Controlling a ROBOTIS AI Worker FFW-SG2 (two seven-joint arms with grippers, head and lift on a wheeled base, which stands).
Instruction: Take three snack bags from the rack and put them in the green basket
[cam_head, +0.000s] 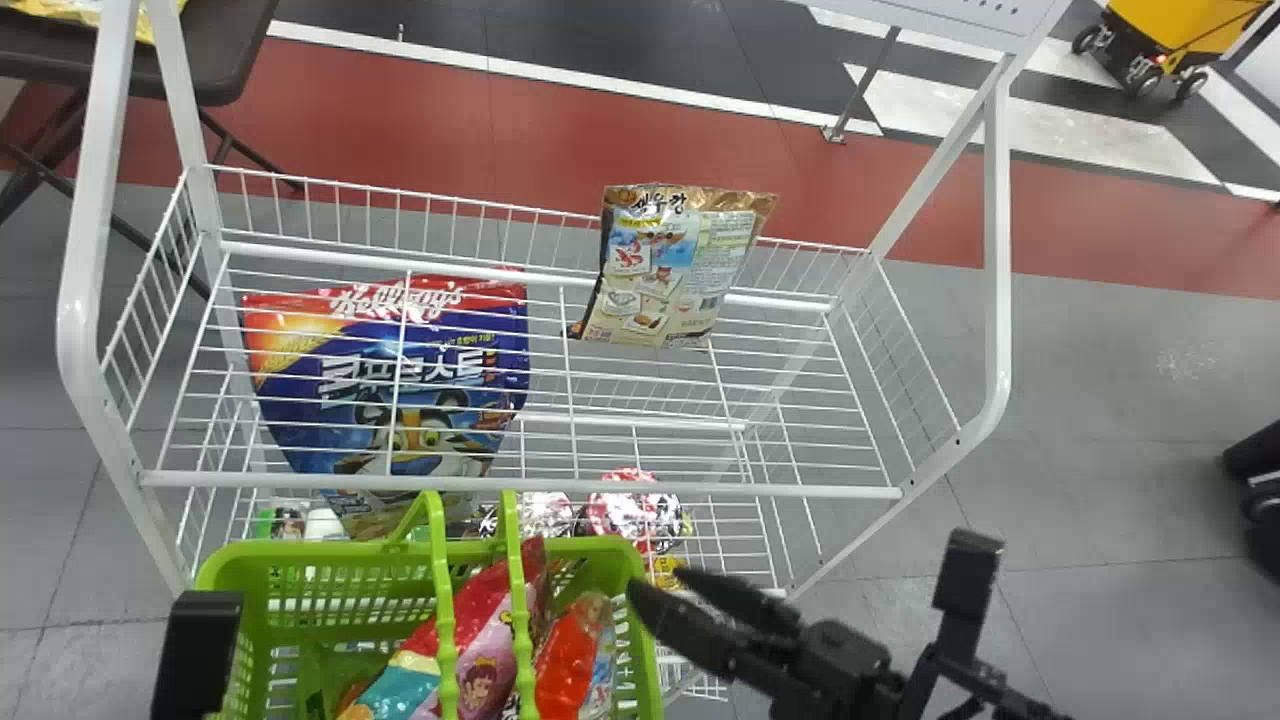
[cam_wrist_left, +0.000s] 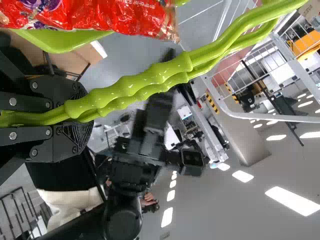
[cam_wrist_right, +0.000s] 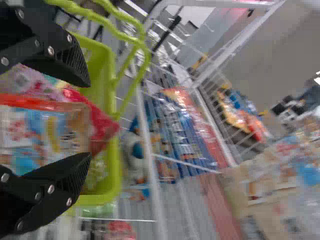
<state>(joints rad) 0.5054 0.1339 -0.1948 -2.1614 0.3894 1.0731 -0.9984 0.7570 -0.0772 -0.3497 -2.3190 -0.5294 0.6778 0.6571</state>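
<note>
So, nearest stuff first: the left claw (cam_wrist_left: 75, 114) has its ribbed pads pinching the two wavy handles (cam_wrist_left: 130, 87) of the green basket (cam_head: 640, 640), and the left arm (cam_head: 195, 650) pokes in at the head view's bottom left. Basket's glossy plastic with slotted walls, and it's got snack bags in it: a crinkly pink, red and teal one (cam_head: 478, 665), and beside it a red-orange one (cam_head: 566, 660) with a blue-and-white side. The handles arch right over them, so they're kinda in the way from above.

Right claw (cam_head: 656, 583) is at the basket's right rim, fingers spread, nothing pinched.

Just past the basket is the white wire rack (cam_head: 520, 488). Its lower level has round-looking shiny red-and-silver packs (cam_head: 635, 510). A big blue and red cereal bag (cam_head: 400, 385) sits toward the left, with the upper shelf's wires and front rail crossing in front of it. Further back, a gold-brown snack bag (cam_head: 670, 270) stands on the upper shelf by the back rail, slightly puffy, no wires over it.

Way behind: a dark tabletop (cam_head: 215, 50) with a yellow packet on it, smooth grey floor (cam_head: 1100, 420) with a red strip, and a yellow cart (cam_head: 1185, 22) far right.
</note>
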